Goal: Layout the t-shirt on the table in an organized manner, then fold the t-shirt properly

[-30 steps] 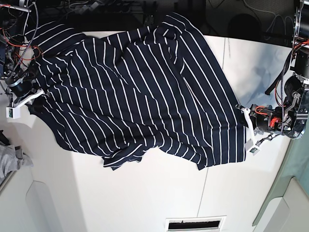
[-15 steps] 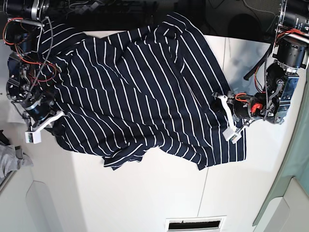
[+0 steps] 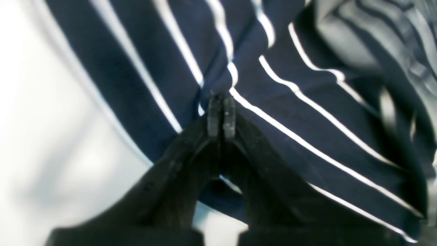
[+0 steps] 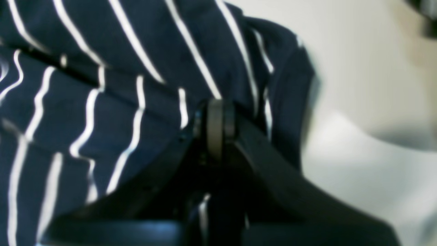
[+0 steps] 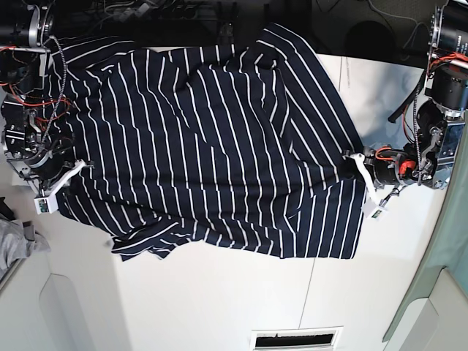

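The navy, white-striped t-shirt point(image 5: 212, 146) lies stretched across the white table point(image 5: 219, 300), fairly flat with some folds at its top and lower left. My left gripper point(image 5: 349, 165) is at the shirt's right edge, and in the left wrist view its jaws point(image 3: 221, 116) are shut on a pinch of the striped t-shirt point(image 3: 290, 112). At the shirt's left edge my right gripper point(image 5: 69, 175) is likewise shut on the cloth; the right wrist view shows the closed gripper point(image 4: 215, 128) biting the t-shirt point(image 4: 102, 112) near its hem, beside bare table point(image 4: 368, 102).
A small grey cloth point(image 5: 16, 241) lies at the far left edge. A vent slot point(image 5: 296, 338) sits near the table's front edge. Dark clutter and cables line the far side behind the shirt. A thin seam point(image 5: 311, 292) crosses the tabletop.
Both grippers moved outward, pulling the shirt wider. The bunched middle has flattened and the lower hem has shifted to the left.
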Controlling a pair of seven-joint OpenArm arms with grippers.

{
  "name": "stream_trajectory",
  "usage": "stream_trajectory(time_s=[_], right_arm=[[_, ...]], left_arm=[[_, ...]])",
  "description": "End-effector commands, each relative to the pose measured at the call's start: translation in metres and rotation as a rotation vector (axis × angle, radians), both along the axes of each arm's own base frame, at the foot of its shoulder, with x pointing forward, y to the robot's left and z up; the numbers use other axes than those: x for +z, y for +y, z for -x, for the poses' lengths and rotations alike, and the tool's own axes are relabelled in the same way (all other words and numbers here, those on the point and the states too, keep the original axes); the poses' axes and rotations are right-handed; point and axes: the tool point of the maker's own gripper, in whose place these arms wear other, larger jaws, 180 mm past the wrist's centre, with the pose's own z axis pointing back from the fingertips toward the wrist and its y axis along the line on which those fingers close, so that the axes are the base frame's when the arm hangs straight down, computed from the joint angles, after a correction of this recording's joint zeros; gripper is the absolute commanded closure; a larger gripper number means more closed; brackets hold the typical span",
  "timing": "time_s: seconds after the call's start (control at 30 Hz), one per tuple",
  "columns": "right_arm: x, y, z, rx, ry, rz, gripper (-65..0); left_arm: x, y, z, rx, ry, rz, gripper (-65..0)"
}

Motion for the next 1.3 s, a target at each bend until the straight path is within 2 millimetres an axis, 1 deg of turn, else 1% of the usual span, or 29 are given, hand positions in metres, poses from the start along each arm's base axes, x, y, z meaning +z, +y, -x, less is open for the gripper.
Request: stream_trajectory(time_s=[0.0,0.1,0.2,0.3,0.4,0.5,0.57,0.6,0.7,0.73,0.8,0.9,1.0,1.07,1.17,1.27], right_arm=[[0.012,-0.014,-0.006,-0.022,-0.031,0.006,0.0],[0.011,-0.021,0.0,-0.044,-0.028,-0.009,0.0],[0.006,-0.019,0.006,-0.06,-0.025,-0.04,0.0],[0.011,-0.016,0.004,-0.087,-0.054,-0.091,0.0],[0.03,-0.016,-0.008,-0.109,-0.122,-0.135,0.0],[0.059,-0.019,-0.023,-0.156,-0.223,-0.203,0.0],[0.075,-0.022,-0.031,-0.173,-0.273,-0.23,0.0],[0.081,-0.022,-0.035,-0.177,-0.29,-0.239,-4.3],[0.091,-0.02,-0.045,-0.177,-0.316,-0.245,-21.1],[0.093,-0.018,-0.049,-0.18,-0.323,-0.251,-24.8],[0.095,-0.014,-0.056,-0.211,-0.333,-0.255,-25.9],[0.092,-0.005,-0.066,-0.246,-0.331,-0.222,-25.9],[0.088,0.013,-0.077,-0.233,-0.353,-0.215,-25.8],[0.08,0.022,-0.083,-0.232,-0.356,-0.217,-25.8],[0.058,0.031,-0.083,-0.25,-0.301,-0.193,-25.8],[0.035,0.04,-0.074,-0.241,-0.231,-0.191,-25.6]], left_arm=[[-0.009,0.037,0.015,0.012,0.078,-0.162,0.0],[-0.001,0.042,0.003,0.001,0.054,-0.2,0.0],[0.008,0.045,-0.011,0.026,0.023,-0.205,0.0],[0.015,0.045,-0.02,0.027,0.004,-0.207,0.0],[0.024,0.041,-0.031,0.029,-0.026,-0.188,0.0],[0.039,0.025,-0.044,0.013,-0.083,-0.142,0.0],[0.053,0.012,-0.053,-0.005,-0.131,-0.112,0.0],[0.061,0.005,-0.059,-0.016,-0.161,-0.095,0.0],[0.085,-0.016,-0.072,-0.051,-0.245,-0.049,0.0],[0.091,-0.024,-0.075,-0.058,-0.264,-0.024,0.0],[0.098,-0.04,-0.077,-0.064,-0.284,0.034,0.0],[0.096,-0.066,-0.077,-0.074,-0.285,0.09,0.0],[0.089,-0.097,-0.077,-0.096,-0.282,0.139,0.0],[0.081,-0.117,-0.076,-0.102,-0.271,0.16,0.0],[0.06,-0.143,-0.069,-0.098,-0.219,0.194,0.0],[0.036,-0.161,-0.057,-0.087,-0.142,0.216,0.0]])
